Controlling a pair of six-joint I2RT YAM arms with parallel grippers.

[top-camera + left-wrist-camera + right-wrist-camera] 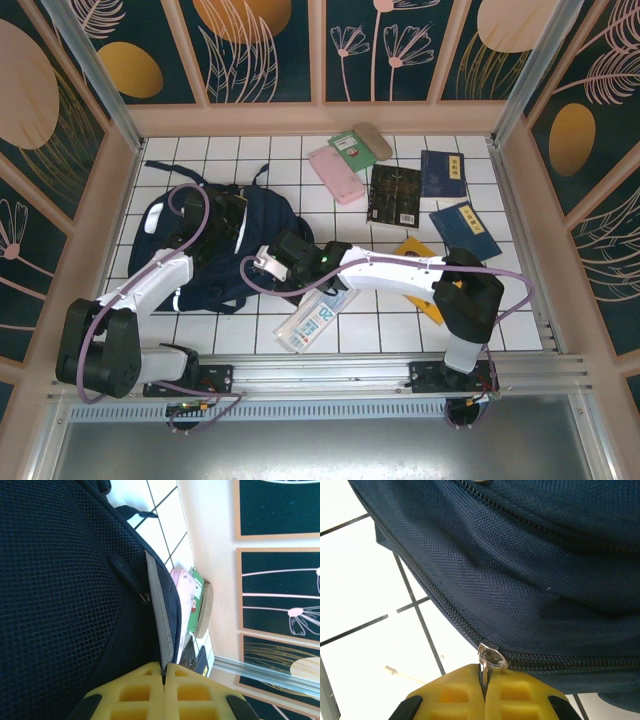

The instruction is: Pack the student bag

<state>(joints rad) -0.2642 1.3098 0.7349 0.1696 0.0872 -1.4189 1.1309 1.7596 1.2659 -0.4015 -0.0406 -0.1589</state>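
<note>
The student bag (pixel 215 250) lies at nine o'clock on the counter (pixel 240 150). Left jaws pinch its grey stripe (pixel 160 615); right jaws clamp its zipper pull (pixel 490 657). Books (pixel 395 193) at two o'clock lie unpacked, so this is likely the opening step.

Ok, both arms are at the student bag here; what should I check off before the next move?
1. Right gripper shut on the zipper pull: ok.
2. Left gripper shut on the grey strip of the student bag: ok.
3. Zipper open wide enough for loading: cannot tell.
4. Pink case and blue book lying on the table, apart from the bag: ok.
5. Table under the right arm clear: not ok, a clear packet lies there.
</note>
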